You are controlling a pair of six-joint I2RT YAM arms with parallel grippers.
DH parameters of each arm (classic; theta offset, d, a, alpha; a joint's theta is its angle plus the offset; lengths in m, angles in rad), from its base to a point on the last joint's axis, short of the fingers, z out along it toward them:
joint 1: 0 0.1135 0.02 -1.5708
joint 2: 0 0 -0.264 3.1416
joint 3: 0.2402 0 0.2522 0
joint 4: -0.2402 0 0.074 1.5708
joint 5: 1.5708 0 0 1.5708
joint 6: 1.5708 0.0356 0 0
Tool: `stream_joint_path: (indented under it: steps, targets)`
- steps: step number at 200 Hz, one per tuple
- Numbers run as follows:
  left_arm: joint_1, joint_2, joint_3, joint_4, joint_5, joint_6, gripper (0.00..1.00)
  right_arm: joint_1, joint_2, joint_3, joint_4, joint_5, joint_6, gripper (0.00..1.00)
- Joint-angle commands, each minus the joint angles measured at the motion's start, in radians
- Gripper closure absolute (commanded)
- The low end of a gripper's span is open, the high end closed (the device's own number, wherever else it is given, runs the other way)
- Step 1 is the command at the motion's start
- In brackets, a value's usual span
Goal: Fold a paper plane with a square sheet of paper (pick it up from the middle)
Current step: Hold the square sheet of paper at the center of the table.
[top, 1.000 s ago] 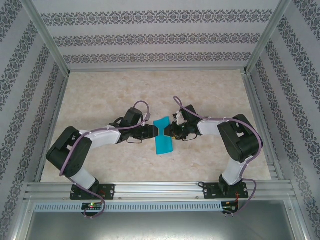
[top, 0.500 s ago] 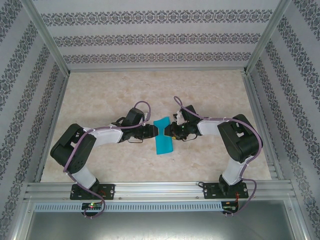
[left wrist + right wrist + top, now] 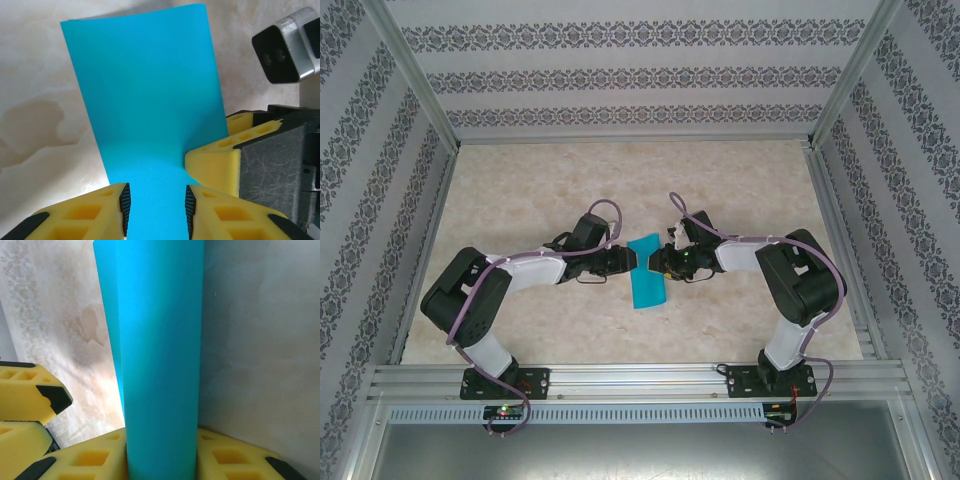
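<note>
The jaws of the left gripper [image 3: 156, 202] are closing over the sheet of paper [image 3: 145, 90]: in the left wrist view the teal strip fills the gap between the two black pads, but the pads do not grip it yet. The jaws of the right gripper [image 3: 160, 460] are clamped on the same sheet, which stands up between its yellow fingers as a rounded, doubled band. In the top view the two grippers meet nose to nose, the left one coming from 9 o'clock and the right one from 3 o'clock, and the right one pinches the sheet at its waist. The paper is narrow there and widens toward 12 o'clock and, more, toward 6 o'clock. It sits a little toward 6 o'clock from the middle of the table [image 3: 520, 190]. I judge the task to be at an early stage. The sheet is taken at its middle and gathered into a loose half fold, but I see no sharp crease. The nose folds and the wings are all left to do.
</note>
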Motion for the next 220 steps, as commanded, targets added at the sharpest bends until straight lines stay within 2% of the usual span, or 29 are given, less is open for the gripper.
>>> stream_joint_path:
  steps: [1, 66, 144, 186, 220]
  targets:
    - [-0.014, 0.020, 0.041, -0.007, 0.012, 0.011, 0.63, -0.006, 0.013, -0.029, -0.009, 0.077, -0.003, 0.67]
    - [-0.018, 0.115, 0.097, -0.004, 0.049, 0.016, 0.72, -0.002, 0.026, -0.024, 0.007, 0.067, 0.004, 0.68]
    - [-0.022, 0.191, 0.128, -0.072, 0.043, 0.064, 0.75, 0.003, -0.017, -0.009, -0.033, 0.075, -0.013, 0.64]
    - [-0.022, 0.223, 0.132, -0.091, 0.045, 0.085, 0.75, 0.001, -0.058, 0.030, -0.135, 0.100, -0.061, 0.58]
    - [-0.023, 0.225, 0.133, -0.085, 0.049, 0.090, 0.75, -0.004, -0.103, 0.077, -0.291, 0.169, -0.145, 0.55]
